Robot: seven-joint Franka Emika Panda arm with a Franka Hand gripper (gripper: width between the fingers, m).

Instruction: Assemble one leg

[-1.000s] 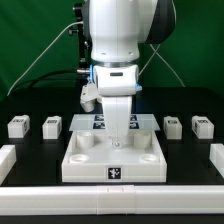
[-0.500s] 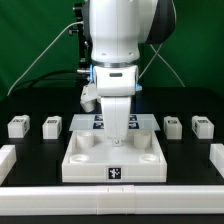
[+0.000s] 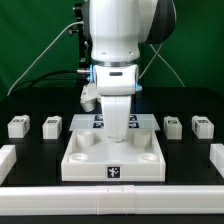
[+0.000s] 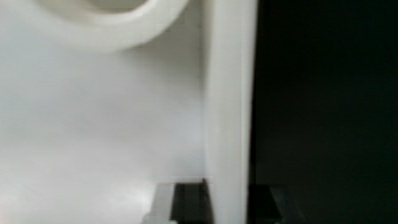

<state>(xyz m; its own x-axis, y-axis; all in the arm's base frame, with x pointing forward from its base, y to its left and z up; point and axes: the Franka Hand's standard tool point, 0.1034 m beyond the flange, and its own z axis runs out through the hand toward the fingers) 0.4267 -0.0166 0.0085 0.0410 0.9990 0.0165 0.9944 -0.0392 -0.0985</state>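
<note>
The large white tray-like part (image 3: 90,160) with corner sockets lies at the table's front middle. My gripper (image 3: 118,137) reaches straight down at its back edge. In the wrist view the two dark fingers (image 4: 189,205) stand on either side of the tray's thin upright wall (image 4: 230,100) and touch it, so my gripper (image 4: 230,190) is shut on that wall. Four small white legs with tags stand in a row: two at the exterior view's left (image 3: 17,126) (image 3: 52,126) and two at its right (image 3: 173,124) (image 3: 202,125). None is held.
The marker board (image 3: 97,122) lies just behind the tray, partly hidden by the arm. White rails (image 3: 8,157) (image 3: 217,157) border the black table at both sides and along the front. A round socket (image 4: 107,15) of the tray shows in the wrist view.
</note>
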